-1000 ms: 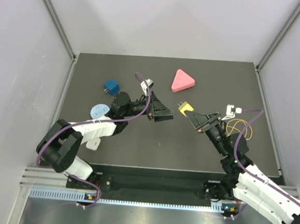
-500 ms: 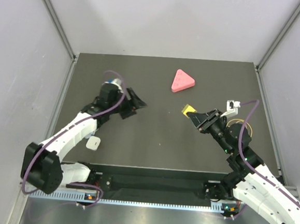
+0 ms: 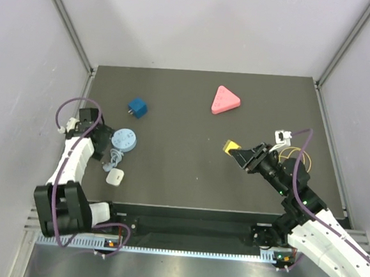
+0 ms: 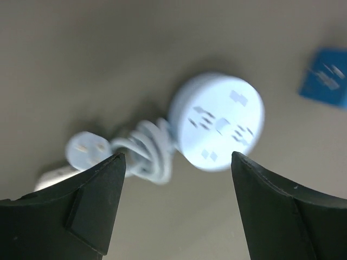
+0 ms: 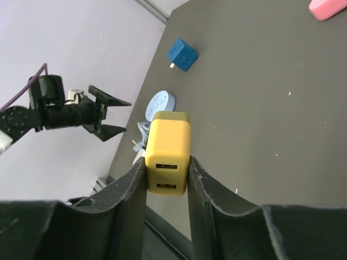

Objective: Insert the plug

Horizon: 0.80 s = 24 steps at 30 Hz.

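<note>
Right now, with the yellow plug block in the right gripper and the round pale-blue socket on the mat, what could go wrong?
The round pale-blue socket lies loose; the left gripper is open and not holding it, so a push might slide it.
The right gripper pinches only one end of the yellow plug block; it could twist on contact.
The coiled white cable beside the socket may snag the left gripper.

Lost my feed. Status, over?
Right fingers shut on yellow plug. Left fingers open, near round socket, not touching. Nothing between plug and socket.
</note>
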Tool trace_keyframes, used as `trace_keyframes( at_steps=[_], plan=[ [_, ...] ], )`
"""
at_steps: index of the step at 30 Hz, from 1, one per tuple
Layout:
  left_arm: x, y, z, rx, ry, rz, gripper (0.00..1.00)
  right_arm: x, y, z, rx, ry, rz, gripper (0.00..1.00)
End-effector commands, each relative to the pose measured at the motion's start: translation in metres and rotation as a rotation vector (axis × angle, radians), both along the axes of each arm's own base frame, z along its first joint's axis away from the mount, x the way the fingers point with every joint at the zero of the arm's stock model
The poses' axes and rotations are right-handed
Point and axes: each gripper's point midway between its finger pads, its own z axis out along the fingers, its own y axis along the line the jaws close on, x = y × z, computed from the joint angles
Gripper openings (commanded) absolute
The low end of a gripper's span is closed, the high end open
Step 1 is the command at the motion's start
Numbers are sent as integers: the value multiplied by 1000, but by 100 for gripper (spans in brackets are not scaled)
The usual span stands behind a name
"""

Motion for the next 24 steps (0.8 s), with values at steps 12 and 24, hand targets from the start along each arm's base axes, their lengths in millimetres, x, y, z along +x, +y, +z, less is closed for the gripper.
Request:
trace_keyframes(
  at_steps=[12, 24],
  plan=[
    [4, 0, -63, -46, 124, -156, 70, -1, 9, 27, 12, -97, 60, 0],
    [-17, -31, -72, -102, 81, -351, 21, 0, 9, 24, 3, -67, 56, 0]
  ],
)
